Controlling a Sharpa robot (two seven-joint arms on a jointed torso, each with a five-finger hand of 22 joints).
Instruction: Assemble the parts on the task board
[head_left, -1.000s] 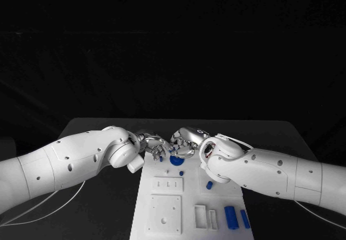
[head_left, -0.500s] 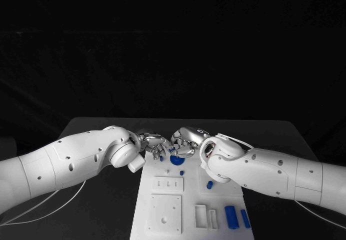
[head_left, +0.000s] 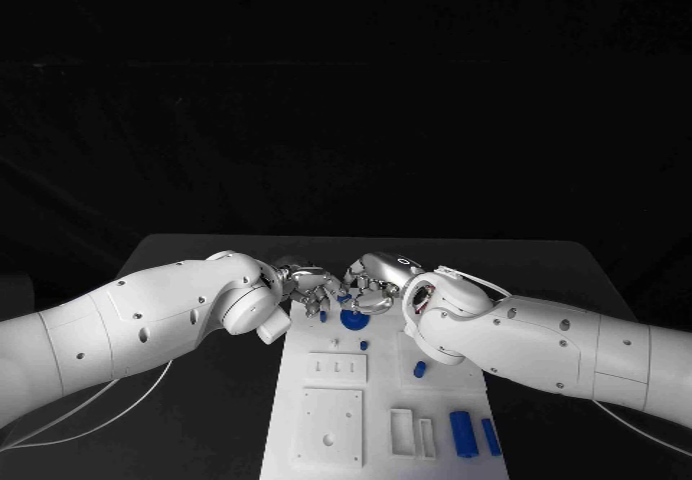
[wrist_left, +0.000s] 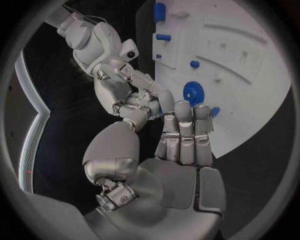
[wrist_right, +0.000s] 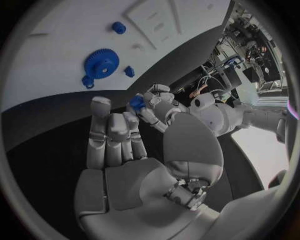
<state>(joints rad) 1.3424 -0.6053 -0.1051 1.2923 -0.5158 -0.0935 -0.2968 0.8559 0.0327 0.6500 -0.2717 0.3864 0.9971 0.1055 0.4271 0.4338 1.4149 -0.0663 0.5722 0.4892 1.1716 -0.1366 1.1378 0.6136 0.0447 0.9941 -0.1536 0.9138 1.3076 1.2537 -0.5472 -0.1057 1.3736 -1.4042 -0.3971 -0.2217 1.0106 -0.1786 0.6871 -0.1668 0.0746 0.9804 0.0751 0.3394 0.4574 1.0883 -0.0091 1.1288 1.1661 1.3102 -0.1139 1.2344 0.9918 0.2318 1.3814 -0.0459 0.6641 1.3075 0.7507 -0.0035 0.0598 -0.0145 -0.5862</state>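
Note:
Both hands meet fingertip to fingertip above the far end of the white task board (head_left: 378, 392). A small blue part (head_left: 343, 297) sits between them. In the right wrist view the left hand (wrist_right: 159, 106) pinches this part (wrist_right: 137, 102) at its fingertips. The right hand (head_left: 378, 280) has its fingertips against the part; whether it grips is unclear. The left hand (head_left: 303, 283) comes in from the board's left side. Below the hands a blue gear (head_left: 353, 321) lies on the board, with a small blue piece (head_left: 323, 316) beside it.
A short blue peg (head_left: 364, 346) and another blue peg (head_left: 420, 369) stand mid-board. Two long blue pieces (head_left: 462, 433) lie at the near right, next to white slots (head_left: 400, 432). A raised white plate (head_left: 332, 428) occupies the near left. Black table (head_left: 548, 270) surrounds the board.

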